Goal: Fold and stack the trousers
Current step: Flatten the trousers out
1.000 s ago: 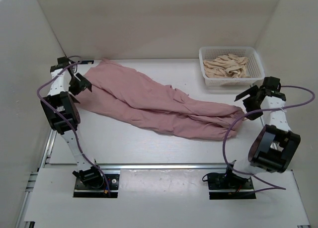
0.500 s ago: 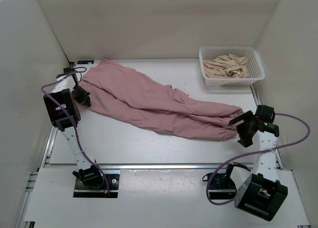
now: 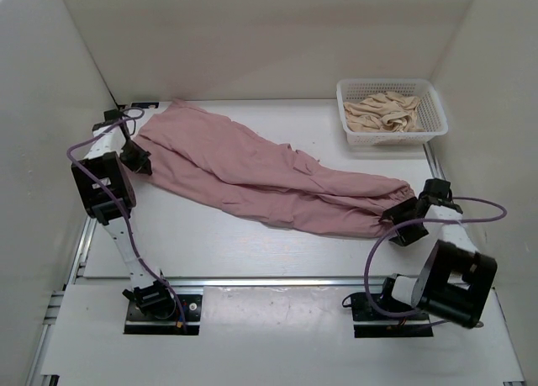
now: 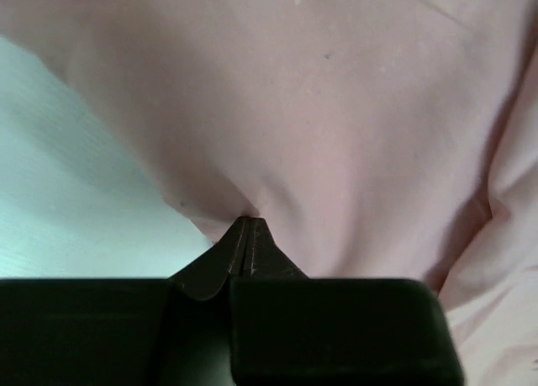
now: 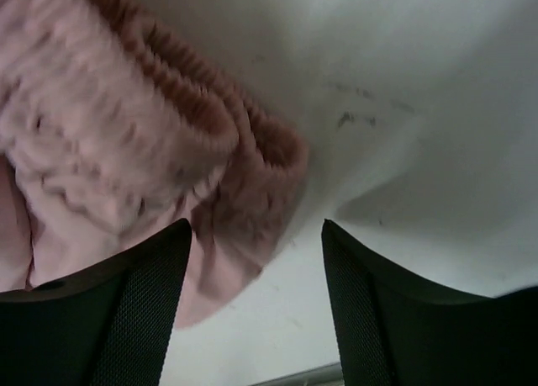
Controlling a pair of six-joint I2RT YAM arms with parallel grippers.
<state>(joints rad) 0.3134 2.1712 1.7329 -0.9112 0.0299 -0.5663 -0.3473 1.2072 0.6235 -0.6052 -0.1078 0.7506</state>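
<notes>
The dusty-pink trousers lie flat and slanted across the table, waist at the far left and gathered ankle cuffs at the right. My left gripper sits at the waist's left edge. In the left wrist view its fingertips meet, pinching the edge of the pink fabric. My right gripper is low at the cuff end. In the right wrist view it stands open, with the ribbed cuff reaching partly between the two fingers and bare table on the right side.
A white mesh basket holding beige cloth stands at the back right. White walls close in the table on three sides. A metal rail runs along the near edge by the arm bases.
The left gripper has shut on the waist edge. The right arm has swung down and toward the near side to the cuffs, and its jaws have narrowed somewhat.
</notes>
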